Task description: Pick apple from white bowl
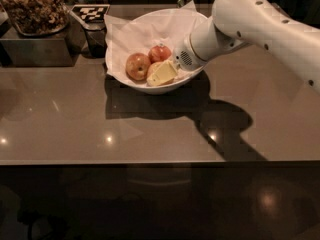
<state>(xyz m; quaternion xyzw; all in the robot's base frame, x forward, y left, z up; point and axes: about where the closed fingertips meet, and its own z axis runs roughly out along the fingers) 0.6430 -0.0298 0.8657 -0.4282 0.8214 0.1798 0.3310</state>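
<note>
Gripper (162, 74) covers the yellow wedge (153, 67) at the white bowl's (150, 88) six o'clock; whether it grips, I cannot tell; lift straight up.

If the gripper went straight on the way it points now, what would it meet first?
Most likely the yellow wedge, half hidden right at the tip of the gripper, low in the white bowl. Beyond it comes the bowl's near-left wall. Depth is unclear, so the two may be touching.
</note>
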